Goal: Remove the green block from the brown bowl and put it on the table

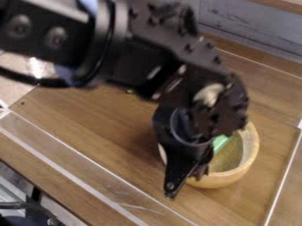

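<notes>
On the table (83, 132): wood-grain top, where the block must end up.
Brown bowl (242, 168): thick-rimmed wood, stiff; probably light enough to slide if nudged.
Gripper (177, 181): blurred over the bowl's near rim; fingers apart, nothing clearly pinched.
Green block (222, 141): inside the bowl, mostly hidden behind the arm; looks rigid, light, smooth, likely slippery. Best pinched across its narrow width.
</notes>
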Robot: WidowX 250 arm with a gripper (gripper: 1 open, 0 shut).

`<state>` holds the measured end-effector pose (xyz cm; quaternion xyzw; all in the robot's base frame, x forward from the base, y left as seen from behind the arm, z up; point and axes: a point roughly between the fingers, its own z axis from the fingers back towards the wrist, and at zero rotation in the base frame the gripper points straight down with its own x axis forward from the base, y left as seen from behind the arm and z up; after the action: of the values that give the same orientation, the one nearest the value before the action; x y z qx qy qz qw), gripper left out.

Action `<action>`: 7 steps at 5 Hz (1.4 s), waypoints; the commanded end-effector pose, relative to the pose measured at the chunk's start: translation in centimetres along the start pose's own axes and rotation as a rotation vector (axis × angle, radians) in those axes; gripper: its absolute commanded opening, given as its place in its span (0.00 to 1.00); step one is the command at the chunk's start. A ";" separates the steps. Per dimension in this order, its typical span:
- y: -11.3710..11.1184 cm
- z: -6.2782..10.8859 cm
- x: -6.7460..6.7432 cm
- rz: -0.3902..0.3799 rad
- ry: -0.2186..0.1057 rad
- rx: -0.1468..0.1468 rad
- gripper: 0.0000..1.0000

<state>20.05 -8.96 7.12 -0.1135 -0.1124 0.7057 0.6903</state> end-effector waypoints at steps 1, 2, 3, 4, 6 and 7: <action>-0.6 -0.3 0.5 0.060 -0.010 -0.019 1.00; -0.4 0.3 0.4 0.033 0.006 -0.013 1.00; 0.0 0.8 0.4 0.027 0.007 -0.019 1.00; 0.1 1.1 1.0 0.087 -0.014 -0.027 0.00; 0.6 1.7 2.1 0.216 -0.059 -0.041 0.00; 0.6 1.7 2.1 0.237 -0.064 -0.047 0.00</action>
<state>18.62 -6.82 8.09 -0.1102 -0.1333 0.7859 0.5936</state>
